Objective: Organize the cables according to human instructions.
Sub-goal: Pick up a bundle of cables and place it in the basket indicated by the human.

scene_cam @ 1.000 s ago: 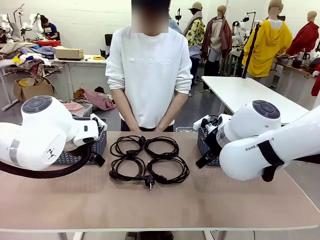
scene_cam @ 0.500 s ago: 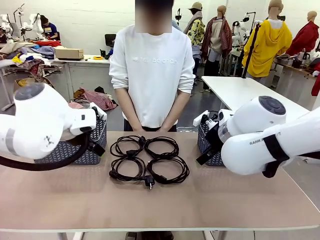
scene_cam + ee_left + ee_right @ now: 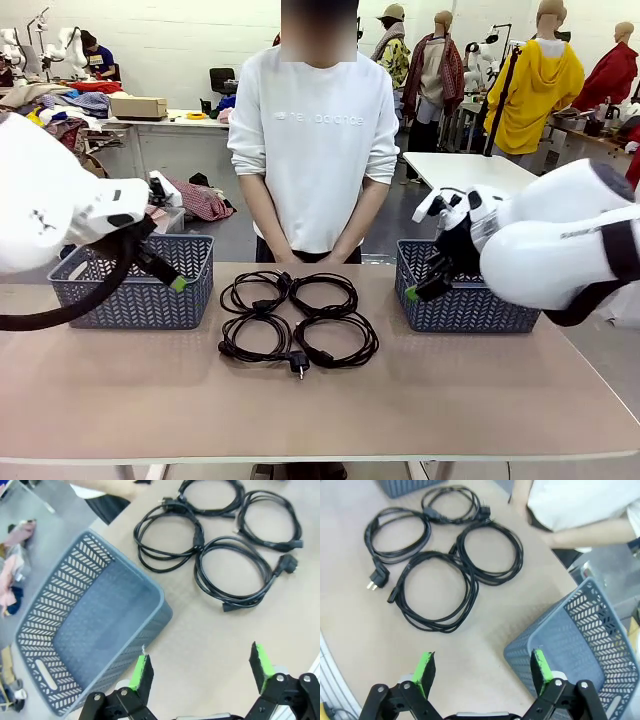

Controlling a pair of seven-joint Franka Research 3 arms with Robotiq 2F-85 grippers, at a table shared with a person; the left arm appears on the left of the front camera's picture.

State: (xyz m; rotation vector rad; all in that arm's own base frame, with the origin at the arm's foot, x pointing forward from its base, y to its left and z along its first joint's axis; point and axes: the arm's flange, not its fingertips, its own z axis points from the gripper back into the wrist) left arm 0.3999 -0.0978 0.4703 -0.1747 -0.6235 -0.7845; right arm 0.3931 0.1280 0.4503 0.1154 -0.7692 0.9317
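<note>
We find the four coiled power cords (image 3: 297,320) lying in a two-by-two cluster mid-table (image 3: 450,400), between the left grey basket (image 3: 130,300) and the right grey basket (image 3: 470,312). The left gripper (image 3: 200,660) and the right gripper (image 3: 481,662) hang above the tabletop, fingers spread apart, holding nothing.

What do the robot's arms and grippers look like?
The left arm and right arm are white, rounded shells; a thick black hose runs along the left one. The left gripper and right gripper are black, two-fingered, with green pads.
</note>
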